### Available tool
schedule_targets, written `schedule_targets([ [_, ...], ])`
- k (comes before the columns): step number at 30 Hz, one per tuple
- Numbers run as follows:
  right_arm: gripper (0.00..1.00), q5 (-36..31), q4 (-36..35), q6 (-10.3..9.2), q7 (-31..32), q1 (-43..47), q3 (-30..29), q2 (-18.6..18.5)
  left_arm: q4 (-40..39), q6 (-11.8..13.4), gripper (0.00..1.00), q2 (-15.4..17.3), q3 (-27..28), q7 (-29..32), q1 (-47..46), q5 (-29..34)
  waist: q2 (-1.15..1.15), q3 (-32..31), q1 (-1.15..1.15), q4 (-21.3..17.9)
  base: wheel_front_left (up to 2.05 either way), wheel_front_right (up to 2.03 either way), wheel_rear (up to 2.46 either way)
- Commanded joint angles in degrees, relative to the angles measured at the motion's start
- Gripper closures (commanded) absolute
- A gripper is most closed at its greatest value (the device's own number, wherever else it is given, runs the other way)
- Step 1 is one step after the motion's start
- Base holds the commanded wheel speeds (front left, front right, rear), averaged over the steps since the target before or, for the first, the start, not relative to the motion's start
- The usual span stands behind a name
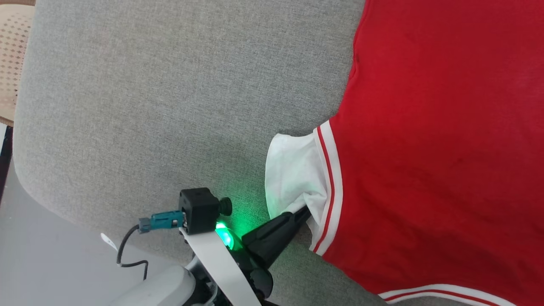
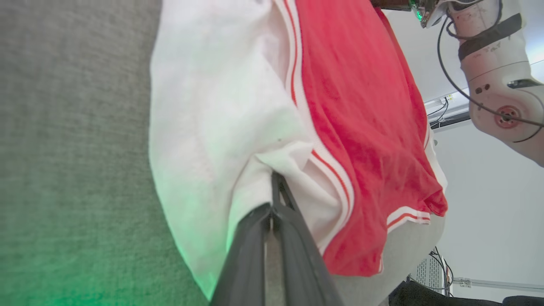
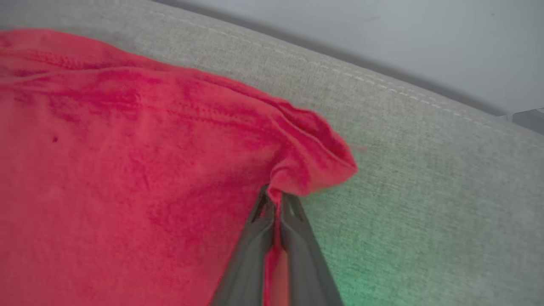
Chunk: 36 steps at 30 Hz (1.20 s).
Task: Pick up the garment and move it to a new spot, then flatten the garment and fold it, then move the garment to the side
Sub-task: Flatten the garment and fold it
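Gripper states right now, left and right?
Left gripper: closed on the garment, at its white panel.
Right gripper: closed on the garment's red edge.

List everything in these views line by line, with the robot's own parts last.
garment: one, red with a white end panel and striped trim, spread on the right part of the cushion
cushion: one, grey fabric, under the garment
perforated panel: one, beige, top left corner of the head view
wrist camera: one, black, on the left arm
left tool: one, dark, shut on the garment's white panel
right tool: one, dark, shut on a red fold at the garment's edge
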Motion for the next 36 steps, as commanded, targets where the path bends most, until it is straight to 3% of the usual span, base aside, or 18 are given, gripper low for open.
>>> schedule_targets([
  [1, 1.0, 0.35, 1.66, -0.02, -0.02, 1.47, 0.96, 0.26, 0.97, 0.06, 1.0, -0.22, 0.71, -0.43, -1.2, 0.3, 0.0, -0.48, 0.0, -0.39, 0.0, 0.0, 0.0],
  [8, 1.0, 4.54, -0.9, -0.01, -5.15, 3.25, 4.69, -1.01, 3.27, 0.19, 1.0, 0.52, 2.35, -1.75, -0.47, -1.15, 0.0, -5.23, 0.0, -3.23, 0.0, 0.0, 0.0],
  [14, 1.0, 11.8, -7.68, -0.02, -8.08, 12.08, 8.08, -5.46, 4.01, 0.44, 1.0, 2.52, 3.29, -1.75, 0.99, -2.37, 0.0, -10.6, 0.0, -6.34, 0.0, 0.0, 0.0],
  [21, 1.0, 20.15, -18.12, -0.01, -12.75, 29.58, 10.54, -12.16, 3.8, 2.17, 1.0, 5.67, 4.42, -1.81, 3.72, -3.86, 0.0, -16.76, 0.0, -10.46, 0.0, 0.0, 0.0],
  [27, 1.0, 24.31, -25.66, -0.02, -18.45, 47.22, 10.07, -15.79, 4.02, 3.15, 1.0, 7.41, 5.19, -2.4, 6.07, -5.35, 0.0, -20.52, 0.0, -13.72, 0.0, 0.0, 0.0],
  [31, 1.0, 24.96, -30.23, -0.01, -21.8, 58.27, 8.93, -16.54, 4.52, 3.62, 1.0, 8.26, 6.09, -3.15, 7.07, -6.43, 0.0, -21.56, 0.0, -15.45, 0.0, 0.0, 0.0],
  [36, 1.0, 25.39, -35.55, -0.01, -22.75, 67.82, 7.98, -14.88, 4.99, 3.82, 1.0, 8.64, 6.77, -3.8, 7.7, -6.94, 0.0, -21.9, 0.0, -16.86, 0.0, 0.0, 0.0],
])
